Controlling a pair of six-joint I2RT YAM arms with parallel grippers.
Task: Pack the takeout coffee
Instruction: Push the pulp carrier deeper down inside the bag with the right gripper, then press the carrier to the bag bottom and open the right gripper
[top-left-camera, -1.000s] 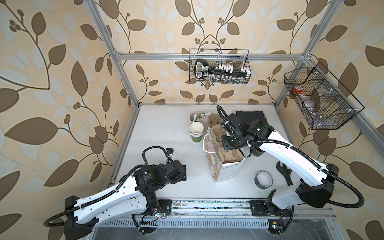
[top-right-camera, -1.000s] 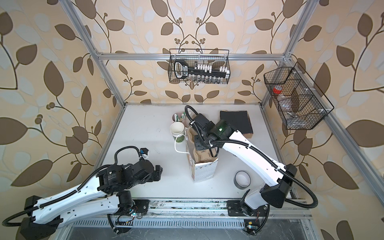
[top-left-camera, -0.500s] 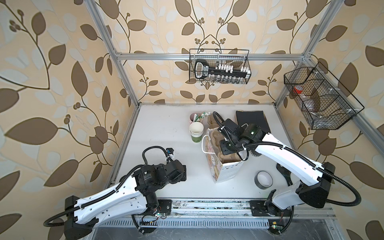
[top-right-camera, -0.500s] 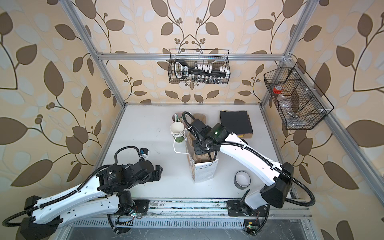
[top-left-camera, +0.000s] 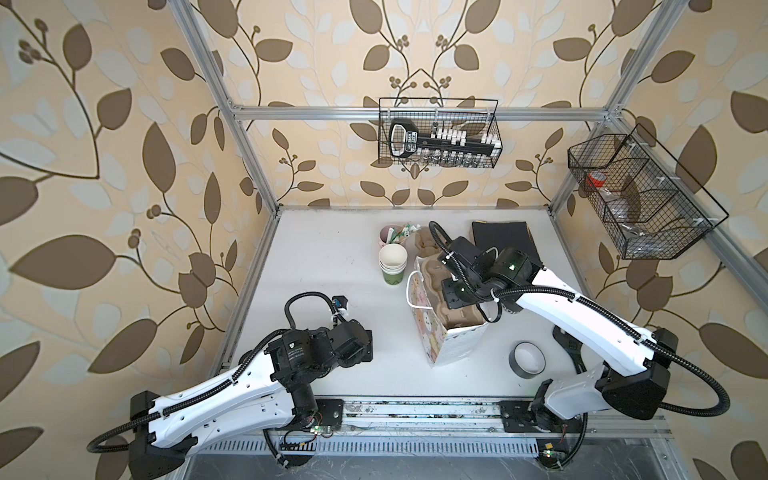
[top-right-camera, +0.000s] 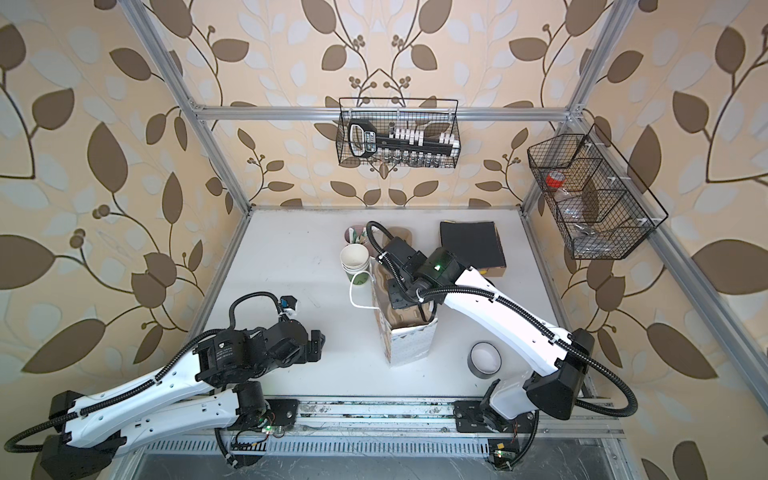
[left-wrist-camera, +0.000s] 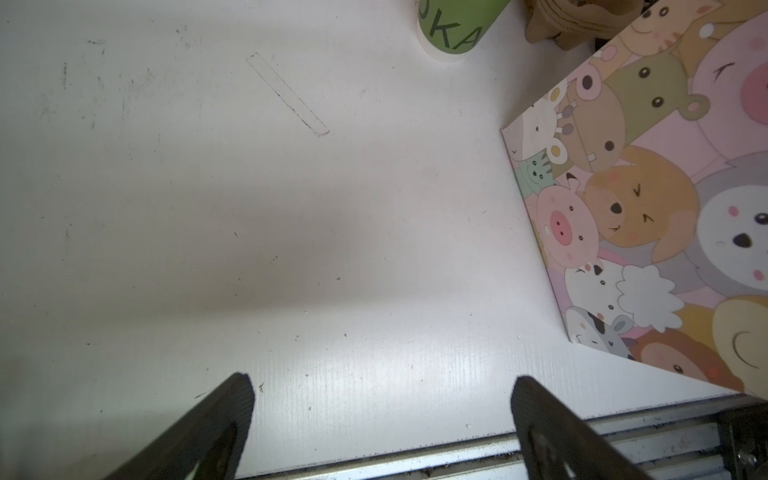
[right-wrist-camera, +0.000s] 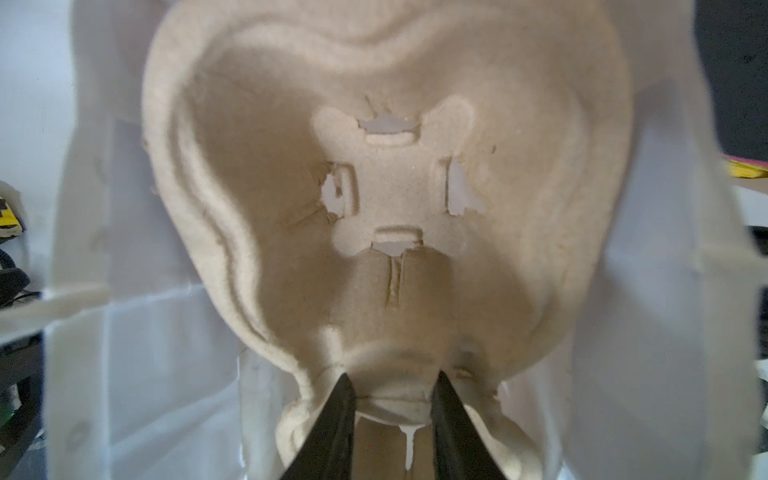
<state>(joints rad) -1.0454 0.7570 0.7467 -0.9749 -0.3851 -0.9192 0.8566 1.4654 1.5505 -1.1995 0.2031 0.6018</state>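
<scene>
Gripping the raised middle rib of a brown pulp cup carrier, the right tool has its fingers set narrow, one on each side of the rib. In both top views that tool reaches down into the mouth of an upright gift bag printed with cartoon animals, and the carrier sits inside the bag. The left tool hangs over bare white table, fingers spread wide and holding nothing, apart from the bag. A stack of white-and-green cups stands just behind the bag; a roll of tape lies on the table near it. The dark lidded coffee cup cannot be made out in any view.
</scene>
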